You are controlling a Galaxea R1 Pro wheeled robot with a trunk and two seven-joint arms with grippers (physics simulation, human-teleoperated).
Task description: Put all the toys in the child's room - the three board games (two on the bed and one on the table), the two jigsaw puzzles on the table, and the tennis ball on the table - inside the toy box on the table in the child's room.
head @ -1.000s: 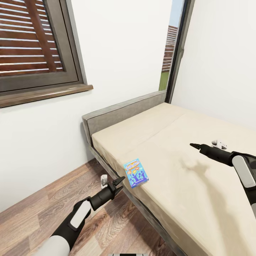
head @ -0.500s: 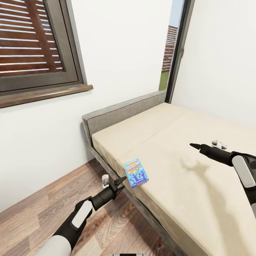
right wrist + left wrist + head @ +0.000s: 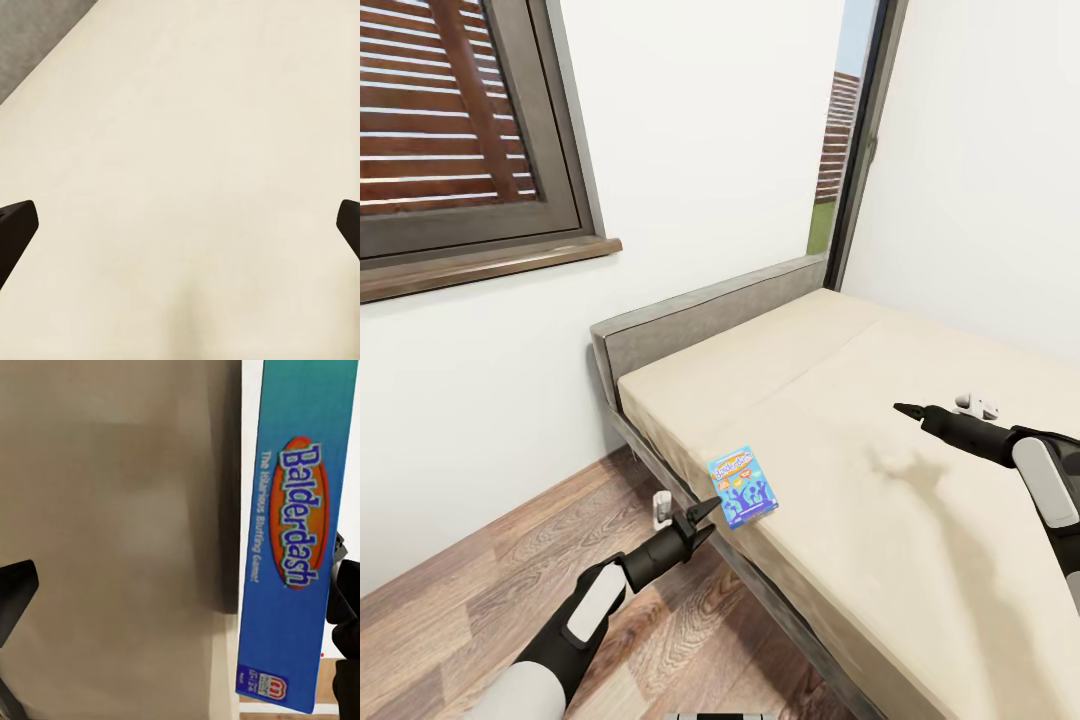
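One blue printed board game box with a purple-blue "Balderdash" title (image 3: 743, 487) on an orange oval lies flat at the very edge of the cream mattress of the grey-framed bed (image 3: 920, 560), low and just right of centre in the head view, one corner near the drop to the floor. The left gripper (image 3: 700, 512) sits just beside that box on its floor side, apart from it. In the left wrist view its dark fingers (image 3: 15, 589) stand wide at both borders, jaws spread and empty, with the box's narrow side (image 3: 294, 532) close to one finger and off to one side of the gap.

The risk, as I judge it, is that off-centre line-up: a closing finger could strike the box's end instead of straddling it and push it along the mattress or tip it over the edge onto the wood plank floor (image 3: 470, 610). The soft mattress may also let the thin box sink, leaving little for a fingertip to get under.

The right gripper (image 3: 907, 408) hangs over the mattress at centre right, jaws parted, holding nothing, its shadow below. White walls, a brown-shuttered window at upper left and a tall glazed opening at upper centre close the room.
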